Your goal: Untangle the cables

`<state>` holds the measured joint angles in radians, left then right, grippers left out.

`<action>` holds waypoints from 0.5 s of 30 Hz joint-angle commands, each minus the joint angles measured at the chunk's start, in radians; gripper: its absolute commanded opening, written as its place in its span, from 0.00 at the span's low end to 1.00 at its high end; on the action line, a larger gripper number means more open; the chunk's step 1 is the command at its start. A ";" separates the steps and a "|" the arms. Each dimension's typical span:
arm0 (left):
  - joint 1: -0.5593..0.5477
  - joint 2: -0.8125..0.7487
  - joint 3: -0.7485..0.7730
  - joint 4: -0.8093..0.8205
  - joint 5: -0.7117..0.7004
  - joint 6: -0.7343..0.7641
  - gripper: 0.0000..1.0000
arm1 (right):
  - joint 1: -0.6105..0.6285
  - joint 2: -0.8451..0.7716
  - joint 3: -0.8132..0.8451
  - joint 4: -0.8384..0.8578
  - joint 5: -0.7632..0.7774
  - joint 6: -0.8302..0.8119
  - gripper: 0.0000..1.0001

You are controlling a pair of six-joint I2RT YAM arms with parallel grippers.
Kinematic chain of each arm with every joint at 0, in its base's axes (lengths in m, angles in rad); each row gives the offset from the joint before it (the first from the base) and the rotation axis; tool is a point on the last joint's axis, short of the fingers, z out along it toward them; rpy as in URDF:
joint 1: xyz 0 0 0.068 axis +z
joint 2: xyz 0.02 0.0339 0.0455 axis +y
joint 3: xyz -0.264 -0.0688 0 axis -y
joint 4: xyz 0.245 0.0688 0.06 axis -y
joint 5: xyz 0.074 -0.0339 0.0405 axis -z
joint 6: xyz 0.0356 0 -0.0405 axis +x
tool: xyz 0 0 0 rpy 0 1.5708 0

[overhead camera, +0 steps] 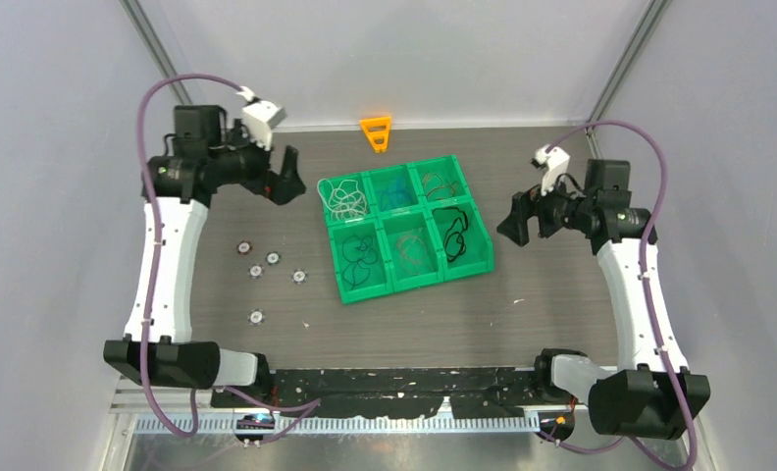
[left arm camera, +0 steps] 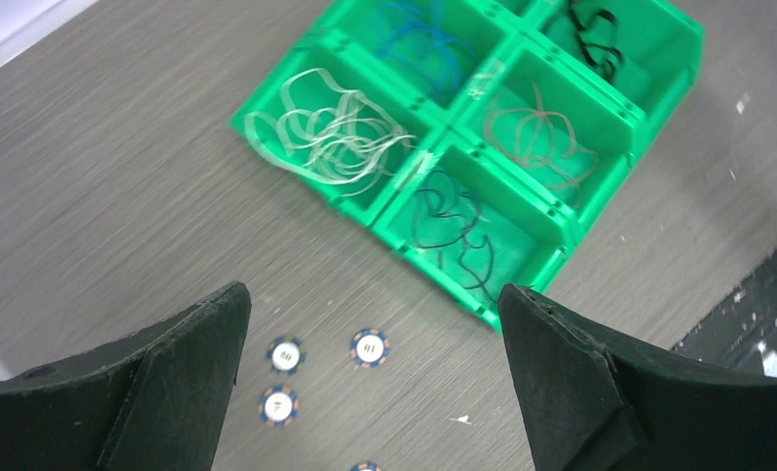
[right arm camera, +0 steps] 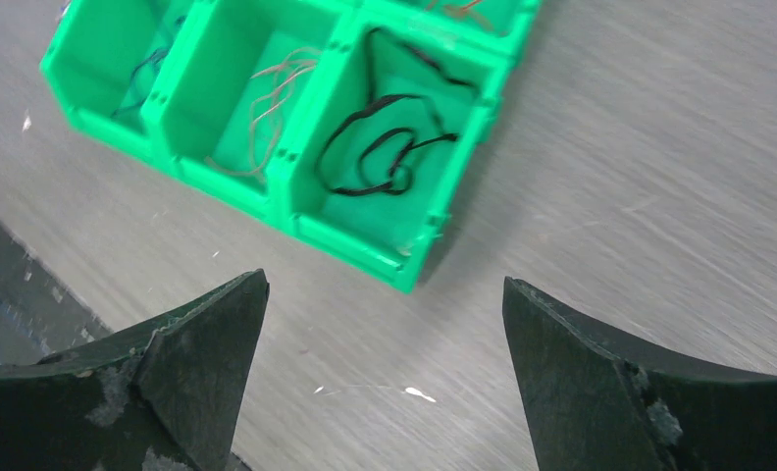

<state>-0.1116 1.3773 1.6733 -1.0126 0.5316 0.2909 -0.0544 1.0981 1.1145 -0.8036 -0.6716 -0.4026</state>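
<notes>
Six compartments make up the green tray [overhead camera: 346, 290] at the middle of the table [overhead camera: 561, 314]. From above you will find one thin, loosely looped cable in each.
- Far row, left to right: white cable [overhead camera: 345, 199], blue cable [overhead camera: 396, 188], reddish cable [overhead camera: 441, 182].
- Near row, left to right: black cable [overhead camera: 360, 252], brownish cable [overhead camera: 414, 245], second black cable [overhead camera: 455, 231].

Your left gripper [overhead camera: 284, 179] hangs off the tray's far left corner and your right gripper [overhead camera: 515, 222] off its right side. Both are apart from the tray. Five small round discs [overhead camera: 271, 259] lie scattered on the table to the tray's left.

Left wrist view: the white cable [left arm camera: 326, 137] is a spread of wide loops reaching its compartment's walls. The black cable [left arm camera: 453, 231] beside it is a looser squiggle on the floor. The brownish cable [left arm camera: 542, 137], blue cable [left arm camera: 424, 44] and second black cable [left arm camera: 591, 29] lie beyond. The left gripper [left arm camera: 373, 294] stands with jaws wide apart, holding and touching nothing, above the table near three discs [left arm camera: 370, 347].

Right wrist view: the second black cable [right arm camera: 385, 152] lies in the nearest compartment as a few overlapping loops. The brownish cable [right arm camera: 267, 108] lies in the next. You cannot tell the colour of the cable in the third compartment, as it is too thin here. The right gripper [right arm camera: 385, 285] is spread wide and empty, apart from the tray [right arm camera: 350, 245].
</notes>
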 commanded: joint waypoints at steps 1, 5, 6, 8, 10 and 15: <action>0.140 -0.002 0.014 -0.174 -0.021 -0.090 1.00 | -0.119 0.064 0.094 0.003 -0.028 0.035 0.95; 0.244 -0.081 -0.166 -0.076 -0.027 -0.161 1.00 | -0.193 0.115 0.063 0.011 0.016 0.048 0.95; 0.251 -0.100 -0.208 -0.058 -0.045 -0.168 1.00 | -0.199 0.117 0.036 0.015 0.046 0.039 0.95; 0.252 -0.132 -0.294 -0.030 -0.075 -0.174 1.00 | -0.202 0.117 -0.006 0.033 0.087 0.030 0.95; 0.252 -0.157 -0.354 -0.007 -0.091 -0.188 1.00 | -0.202 0.116 -0.038 0.039 0.105 0.036 0.95; 0.252 -0.173 -0.384 -0.004 -0.077 -0.216 1.00 | -0.203 0.108 -0.060 0.038 0.107 0.063 0.95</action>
